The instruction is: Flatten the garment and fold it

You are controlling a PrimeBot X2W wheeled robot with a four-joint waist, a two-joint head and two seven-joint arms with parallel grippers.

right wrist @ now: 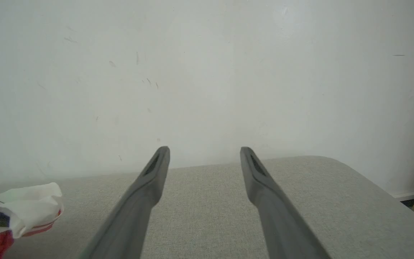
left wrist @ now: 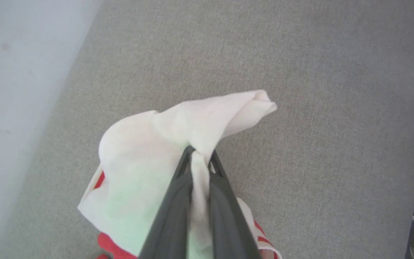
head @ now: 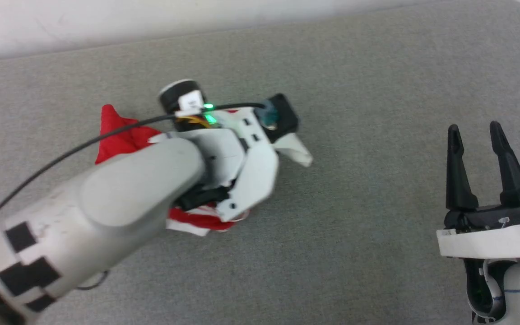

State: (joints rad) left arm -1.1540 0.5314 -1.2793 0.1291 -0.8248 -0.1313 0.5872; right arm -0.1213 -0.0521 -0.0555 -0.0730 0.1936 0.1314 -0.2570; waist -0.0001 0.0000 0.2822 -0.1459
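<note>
L forearm [head: 120, 207] is seen nearest in head view, coming in from lower left, pale w/ black square markers. A black cable [head: 61, 155] is looped over it. R gripper [head: 474, 128] is held at lower right over the grey fabric surface [head: 377, 216], well apart from the L arm. Its two dark fingers are pointed up the view & spread, w/ nothing between them, and a green light is lit at its base. In R wrist view the same gap is shown, w/ bare surface behind it.

Further in, the garment [head: 118, 135] is found bunched in a heap approx mid-left of head view, mostly covered by the L wrist. A red peak is left showing beyond the forearm, a white flap at the wrist's R side, and a red-striped white edge below the wrist.

In L wrist view the L gripper [left wrist: 199, 155] is clenched on a pinch of white cloth, which is squeezed between the fingers and runs down the gap. The white part, possibly a sleeve, is puffed up around the tips, w/ red stripes & red cloth seen lower down. Whether the heap is lifted clear of the surface cannot be told.

In R wrist view the heap is seen at far lower left. Farthest off, the surface's rounded back edge is met by a pale wall [right wrist: 207, 72].
</note>
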